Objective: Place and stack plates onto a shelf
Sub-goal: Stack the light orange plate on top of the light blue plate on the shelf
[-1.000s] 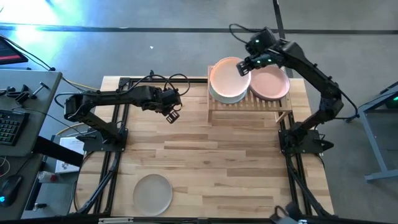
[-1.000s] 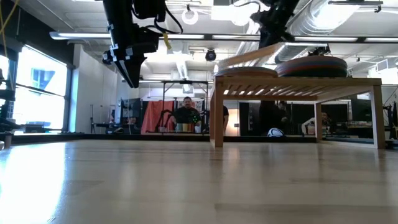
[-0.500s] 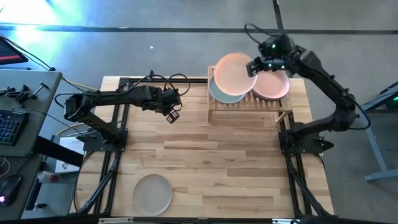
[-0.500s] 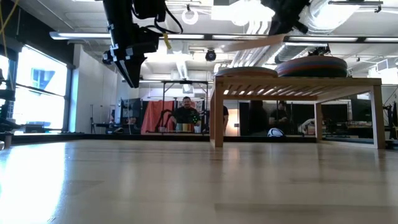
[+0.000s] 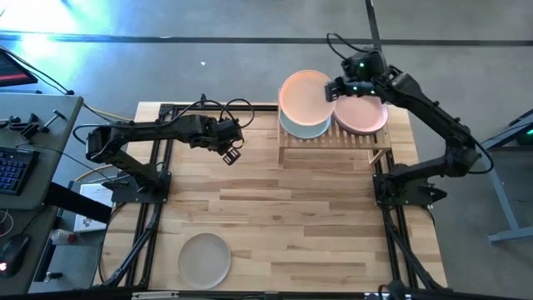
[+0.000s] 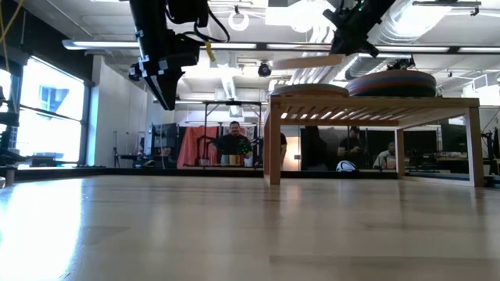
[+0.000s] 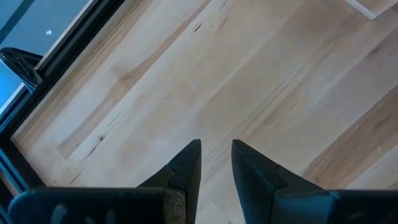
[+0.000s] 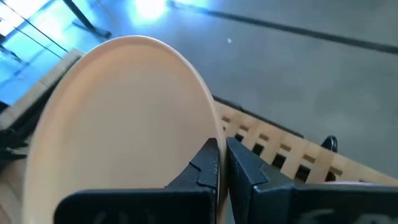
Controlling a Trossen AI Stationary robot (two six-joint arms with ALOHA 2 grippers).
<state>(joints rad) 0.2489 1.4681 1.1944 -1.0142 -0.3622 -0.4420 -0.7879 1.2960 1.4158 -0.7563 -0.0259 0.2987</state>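
Observation:
My right gripper [image 5: 335, 89] is shut on a peach plate [image 5: 305, 94] that hovers nearly level over the shelf's [image 5: 333, 144] left stack. That stack's top plate is pale grey-blue [image 5: 301, 127]. In the low view the held plate [image 6: 308, 61] hangs clear above the left stack [image 6: 308, 90]. A taller stack topped by a pink plate [image 5: 363, 115] rests on the shelf's right half. A beige-grey plate [image 5: 204, 258] lies flat on the table near its front edge. My left gripper [image 5: 231, 156] hangs open above bare table, left of the shelf. My right gripper pinches the peach plate's rim [image 8: 214, 132] between its two fingers, on the side of the plate toward the table's right edge. The fingers come from the right, slanting downward. The plate is lifted clear of the stack below, close to level.
The shelf [image 6: 375, 101] stands at the table's far right on legs, with open room under it. Both arms' bases and black frames flank the middle of the table. People sit in the room beyond the table's far edge. Bare wood [image 7: 186, 81] lies under my left gripper.
The peach plate slanted with its low edge down at the left stack. It has come up clear and tipped toward level over that stack. My right gripper has turned at the wrist and shifted slightly toward the table's right edge, staying shut on the rim.

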